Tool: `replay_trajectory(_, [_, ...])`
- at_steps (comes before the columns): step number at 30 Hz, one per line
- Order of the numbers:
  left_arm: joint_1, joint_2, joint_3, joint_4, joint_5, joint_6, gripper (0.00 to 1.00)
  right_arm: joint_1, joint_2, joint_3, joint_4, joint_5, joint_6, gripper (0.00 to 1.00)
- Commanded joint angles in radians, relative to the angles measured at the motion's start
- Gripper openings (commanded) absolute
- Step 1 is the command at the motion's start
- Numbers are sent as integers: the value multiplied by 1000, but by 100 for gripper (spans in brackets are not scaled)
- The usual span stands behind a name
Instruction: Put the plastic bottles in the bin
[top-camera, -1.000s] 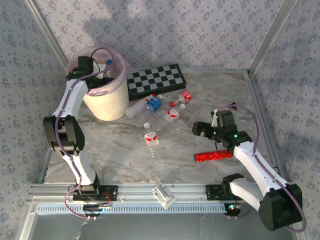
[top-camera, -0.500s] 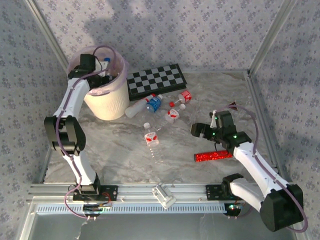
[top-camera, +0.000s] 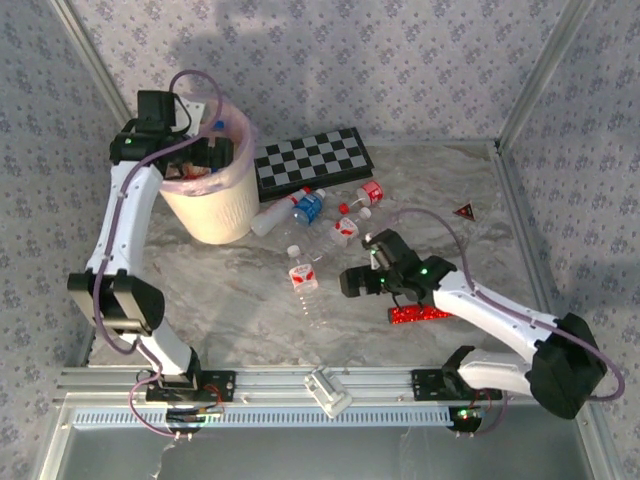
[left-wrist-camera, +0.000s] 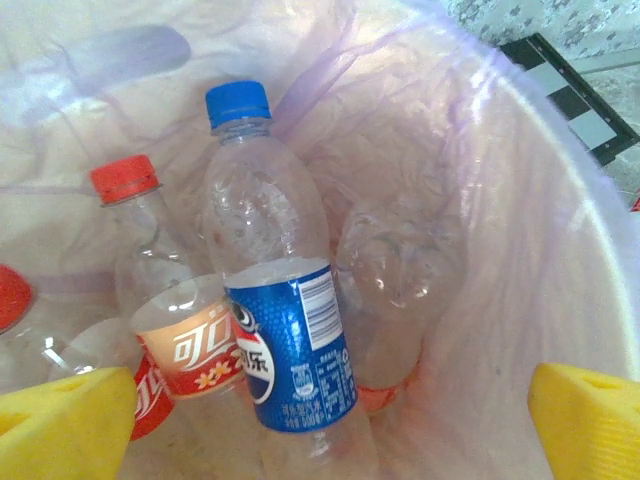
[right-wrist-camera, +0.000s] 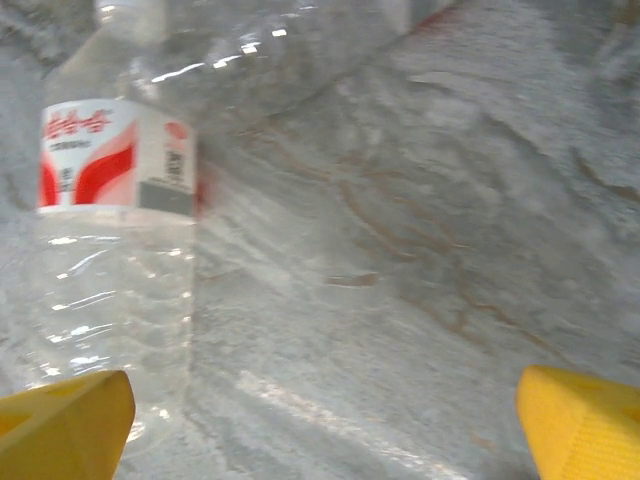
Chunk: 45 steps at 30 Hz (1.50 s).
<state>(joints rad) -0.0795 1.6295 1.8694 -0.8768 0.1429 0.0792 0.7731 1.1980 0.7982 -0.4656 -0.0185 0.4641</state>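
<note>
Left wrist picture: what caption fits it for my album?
Left gripper open over bottles piled in the pink-lined bin.

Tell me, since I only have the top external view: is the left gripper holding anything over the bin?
Observer: No. The left wrist view shows the left gripper open and empty above the bin.
Reviewer: What's inside?
Observer: A blue-capped bottle with a blue label lies on top, beside a red-capped bottle.
Reviewer: And the right gripper?
Observer: Open too, with a red-and-white-labelled bottle on the table by one fingertip.
</note>
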Motion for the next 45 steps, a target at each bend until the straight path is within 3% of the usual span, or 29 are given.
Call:
replay_trajectory(1, [0,-74,40,-49,-46,20,100,84,70,79,-42,1,-13,100])
replay_trajectory(10, [-52,-244,-30,-37,-60,-63,100,348,366,265,-129,76,32,100])
replay_trajectory(22, [-206,-565,-389,127,-85,-258,100,351,509,293,-91,134,91,97])
replay_trajectory(31, [-216,-596,-421,139,-84,-305,100,349,466,322,-170,176,70,69])
replay_trajectory(38, [-229,-605,-433,166,-72,-350,100,344,383,384,-286,201,45,57])
replay_trajectory(45, [-301,-613,-419,215,-6,-466,100,243,171,316,-217,146,6,57])
